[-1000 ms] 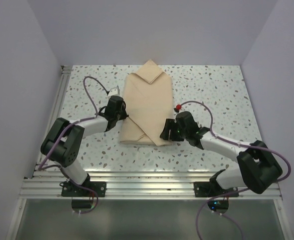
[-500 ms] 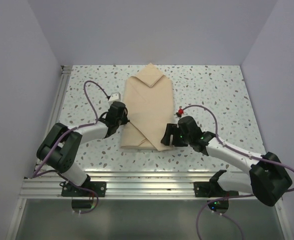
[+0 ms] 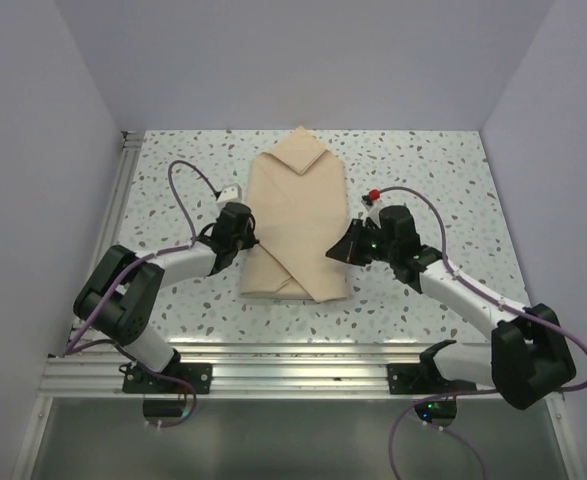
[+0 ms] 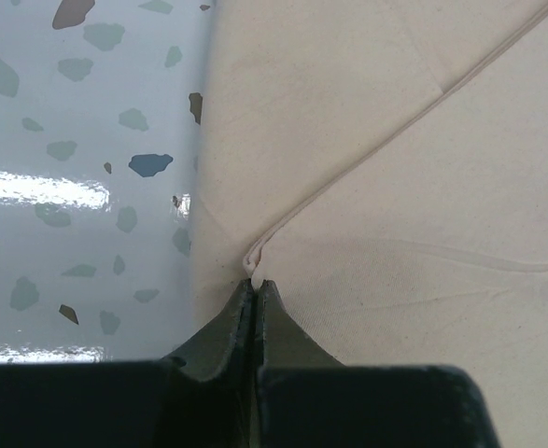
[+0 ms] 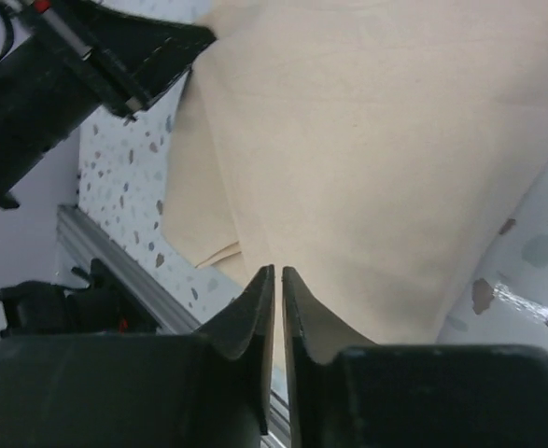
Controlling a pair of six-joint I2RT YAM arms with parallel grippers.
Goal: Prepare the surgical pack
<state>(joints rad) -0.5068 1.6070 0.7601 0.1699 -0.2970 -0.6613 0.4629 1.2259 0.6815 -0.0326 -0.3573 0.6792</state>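
The tan cloth bundle (image 3: 295, 215) hides whatever lies inside, and both wrist views cut its edges off.

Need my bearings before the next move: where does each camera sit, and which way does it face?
Top: above and behind, looking down on table and bundle; left arm, right arm show.
Left wrist: on left arm, facing bundle's left edge; left pincer shut.
Right wrist: on right arm, facing left across bundle; right pincer, left arm beyond.
Shared: all show bundle.

Left hand (image 4: 255, 287) clamped tight on hem of tan cloth bundle (image 4: 414, 187), speckled table (image 4: 77, 168) at left.
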